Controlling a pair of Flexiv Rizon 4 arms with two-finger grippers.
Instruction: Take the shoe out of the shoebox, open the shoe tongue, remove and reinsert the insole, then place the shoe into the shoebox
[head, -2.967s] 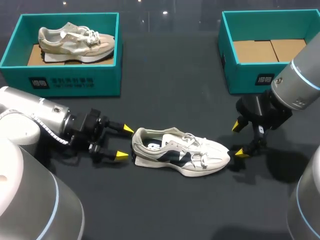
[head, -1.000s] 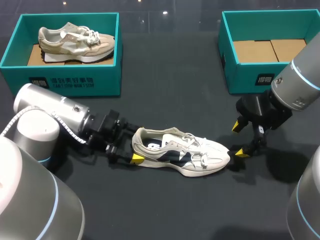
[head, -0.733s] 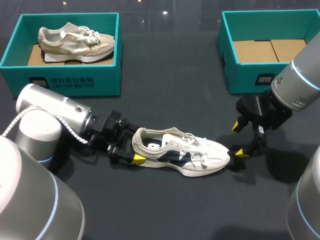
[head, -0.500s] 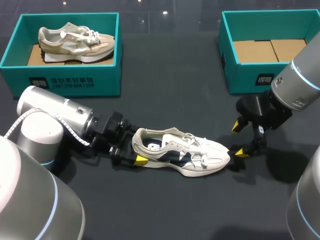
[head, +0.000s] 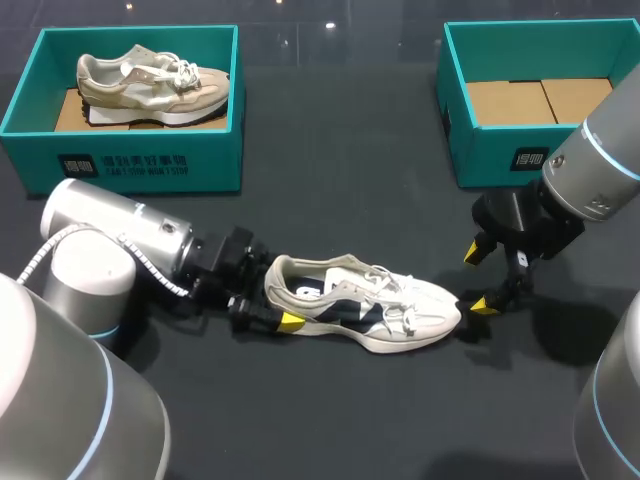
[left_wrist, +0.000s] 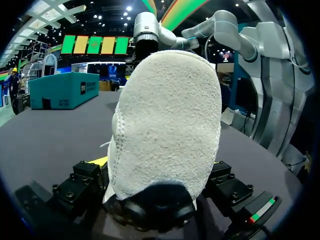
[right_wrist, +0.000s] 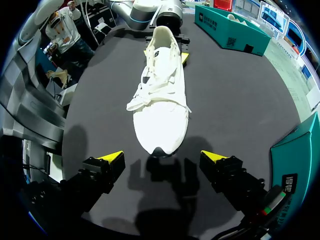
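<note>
The far-left shoebox (head: 215, 160) holds a beige shoe (head: 150, 85); the far-right shoebox (head: 480, 150) shows its brown cardboard floor (head: 540, 100). The white shoe (head: 360, 305) lies on the table (head: 340, 180), nearer than both. The left gripper (head: 275, 295) has advanced rightward around its heel; whether it clamps the heel cannot be told. The right gripper (head: 478, 278) stays at the toe, fingers apart.

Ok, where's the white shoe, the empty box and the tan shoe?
white shoe (head: 350, 300), head view, side panel.
empty box (head: 490, 155), head view, front wall.
tan shoe (head: 150, 85), head view, side.
</note>
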